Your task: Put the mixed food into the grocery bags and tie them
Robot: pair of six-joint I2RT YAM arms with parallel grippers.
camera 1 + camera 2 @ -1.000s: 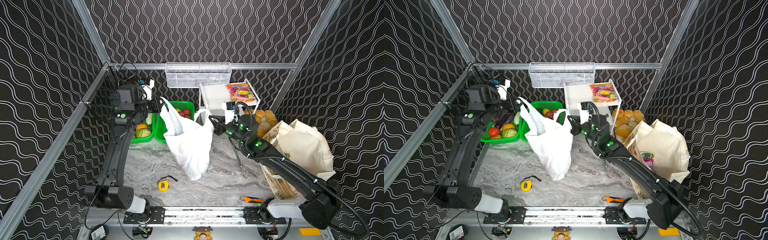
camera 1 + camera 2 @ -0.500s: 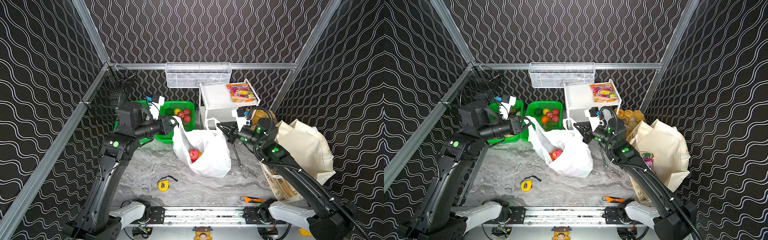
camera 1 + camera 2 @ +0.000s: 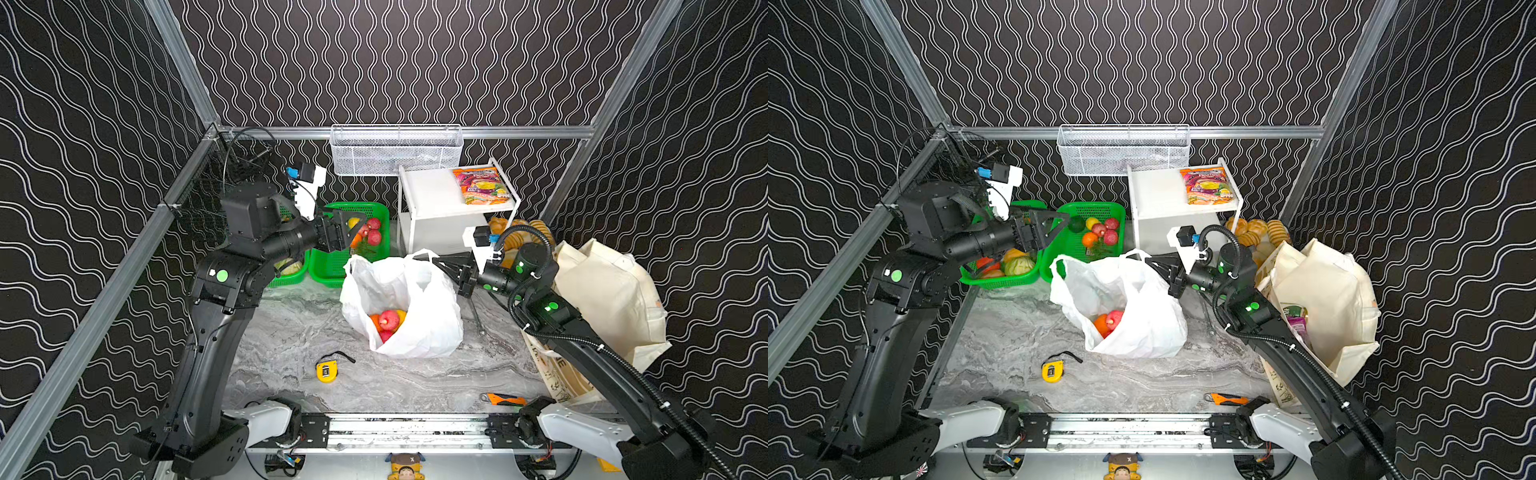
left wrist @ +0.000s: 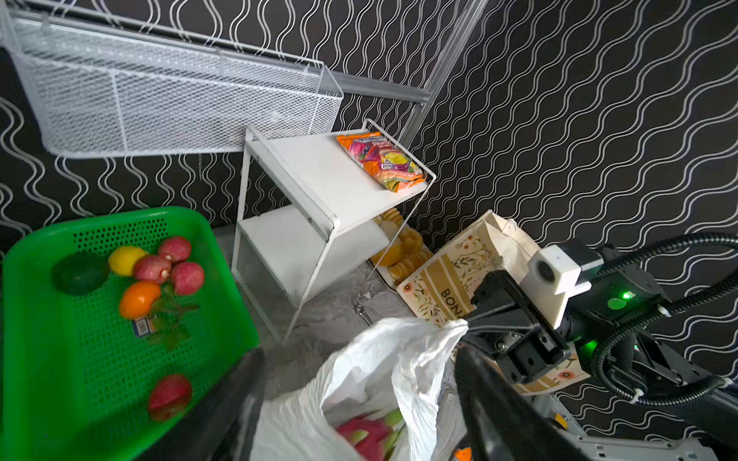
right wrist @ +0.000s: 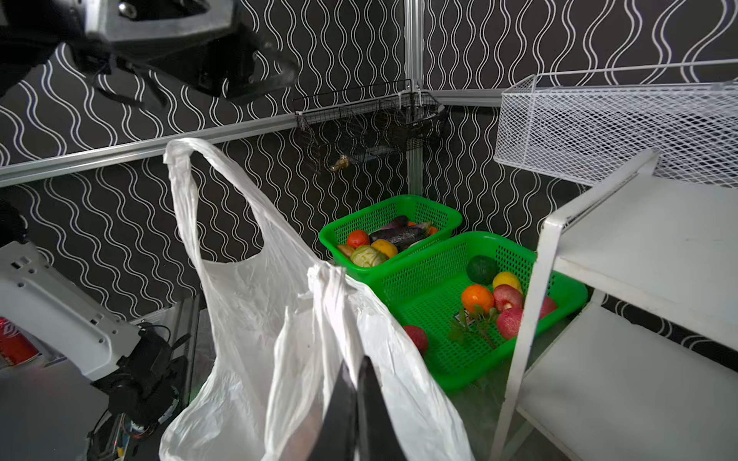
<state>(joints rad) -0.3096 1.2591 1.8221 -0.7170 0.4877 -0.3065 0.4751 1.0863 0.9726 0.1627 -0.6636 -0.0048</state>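
**Plastic bag part-filled, one handle pinched, nothing tied**

In both top views the white plastic bag (image 3: pixel 415 307) slumps open at the centre of the marble tabletop (image 3: pixel 286 332), with toy fruits (image 3: pixel 388 322) in its bottom. The right gripper (image 3: pixel 432 261) is clenched on the bag's handle at the bag's 1 o'clock. The left gripper (image 3: pixel 357 230) hangs spread and empty over a green basket (image 3: pixel 328 279) at 11 o'clock. In a top view the cream tote (image 3: pixel 1325 291), at 3 o'clock, holds a purple packet (image 3: pixel 1299 328). A tape measure (image 3: pixel 326 371) lies at 7 o'clock, and black wavy-lined walls close the cell.

The left wrist view shows an orange (image 4: pixel 137 299) and other fruit left in the basket, and a snack packet (image 4: pixel 383 159) on the white shelf (image 4: pixel 319 179).

In the right wrist view the shut jaws pinch one handle, while the free handle (image 5: pixel 191 167) stands loose.

Packing looks about halfway. More food needs loading, and both bags need tying.
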